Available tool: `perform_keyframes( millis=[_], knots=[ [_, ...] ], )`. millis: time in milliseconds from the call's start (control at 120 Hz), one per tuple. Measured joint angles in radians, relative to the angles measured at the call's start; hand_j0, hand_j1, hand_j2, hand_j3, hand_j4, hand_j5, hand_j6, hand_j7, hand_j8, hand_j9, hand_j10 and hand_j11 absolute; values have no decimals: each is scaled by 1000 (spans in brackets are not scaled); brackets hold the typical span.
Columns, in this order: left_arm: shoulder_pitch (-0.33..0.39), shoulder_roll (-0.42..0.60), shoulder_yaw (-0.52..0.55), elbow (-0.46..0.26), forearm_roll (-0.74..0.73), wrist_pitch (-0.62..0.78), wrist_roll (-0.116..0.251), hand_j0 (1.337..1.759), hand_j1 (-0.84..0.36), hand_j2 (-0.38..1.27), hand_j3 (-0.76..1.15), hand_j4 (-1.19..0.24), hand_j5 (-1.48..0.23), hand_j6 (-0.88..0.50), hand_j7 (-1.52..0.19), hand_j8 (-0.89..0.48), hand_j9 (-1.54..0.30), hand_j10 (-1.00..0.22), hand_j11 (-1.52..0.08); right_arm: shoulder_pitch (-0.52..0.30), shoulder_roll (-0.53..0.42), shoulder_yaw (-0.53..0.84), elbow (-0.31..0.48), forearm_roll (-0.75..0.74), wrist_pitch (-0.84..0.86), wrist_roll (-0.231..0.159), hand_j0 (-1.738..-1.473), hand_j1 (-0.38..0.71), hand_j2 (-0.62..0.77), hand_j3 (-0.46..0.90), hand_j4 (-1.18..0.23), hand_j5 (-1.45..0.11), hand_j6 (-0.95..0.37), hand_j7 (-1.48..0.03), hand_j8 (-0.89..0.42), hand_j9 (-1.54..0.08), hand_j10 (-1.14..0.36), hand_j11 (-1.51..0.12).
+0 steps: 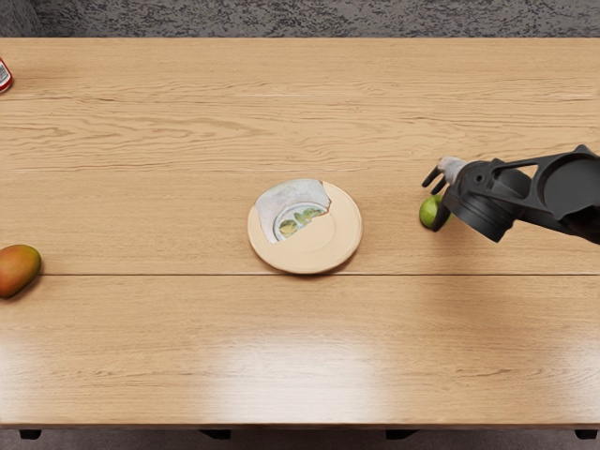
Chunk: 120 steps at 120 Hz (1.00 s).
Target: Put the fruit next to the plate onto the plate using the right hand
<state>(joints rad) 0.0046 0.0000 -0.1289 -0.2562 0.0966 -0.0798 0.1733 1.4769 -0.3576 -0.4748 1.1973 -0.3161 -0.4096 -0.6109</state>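
Where the lime [428, 212] lies: on the table [281, 356], right of the plate [330, 251], near it but not touching.
Right hand [448, 184]: at the lime's right and far side, partly covering it; whether it is wide, narrow or already holding cannot be told.
Direction: the lime sits on the plate-facing side of the hand, so the carry would likely run leftward.
Long axis: none clear, since the lime looks almost round.
Nearer arm: right; left arm unseen.
Mango [17, 269]: left edge, well apart from the plate.
Writing: none readable; a red object [4, 75] is cut off at top left.
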Motion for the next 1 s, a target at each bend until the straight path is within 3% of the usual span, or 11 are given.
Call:
perform_keyframes(
  millis=[483, 533, 558, 642, 825, 933, 1000],
  knots=[
    [0, 0, 0, 0, 0, 0, 0, 1658, 339, 2, 0, -8, -11, -8, -11, -8, -11, -8, -11, -7, 0, -4, -1, 0, 3, 0, -1658, 111, -75, 0, -384, -499, -385, -499, -385, -499, -384, -499],
    [0, 0, 0, 0, 0, 0, 0, 1658, 339, 2, 0, -8, -11, -8, -11, -8, -11, -8, -11, -8, -1, -3, -1, 0, 3, 0, -1658, 174, -80, 0, -439, -570, -439, -570, -439, -570, -439, -570],
    [0, 0, 0, 0, 0, 0, 0, 1658, 339, 2, 0, -8, -11, -8, -11, -8, -11, -8, -11, -8, -2, -2, -1, 0, 3, 0, -1658, 216, -59, 0, -485, -634, -474, -631, -485, -633, -485, -633],
    [0, 0, 0, 0, 0, 0, 0, 1658, 339, 2, 0, -8, -11, -8, -11, -8, -11, -8, -11, -9, -7, 4, -1, 1, 2, -1, -1655, 284, 111, 0, -607, -811, -418, -800, -417, -809, -608, -809],
    [0, 0, 0, 0, 0, 0, 0, 1658, 339, 1, 0, -8, -11, -8, -11, -8, -11, -8, -11, -14, -36, 51, -8, 3, 0, -1, -1655, 290, 446, 1, -746, -1018, -477, -990, -456, -1013, -748, -1013],
    [0, 0, 0, 0, 0, 0, 0, 1658, 339, 1, 0, -8, -11, -8, -11, -8, -11, -8, -11, -37, -83, 155, -10, 4, 11, 0, -1656, 308, 543, 1, -769, -1070, -469, -1029, -445, -1068, -770, -1069],
    [0, 0, 0, 0, 0, 0, 0, 1658, 339, 1, 0, -8, -11, -8, -11, -8, -11, -8, -11, -95, -129, 302, -11, 6, 75, -1, -1657, 331, 587, 1, -790, -1100, -449, -1057, -435, -1098, -791, -1099]
  ],
)
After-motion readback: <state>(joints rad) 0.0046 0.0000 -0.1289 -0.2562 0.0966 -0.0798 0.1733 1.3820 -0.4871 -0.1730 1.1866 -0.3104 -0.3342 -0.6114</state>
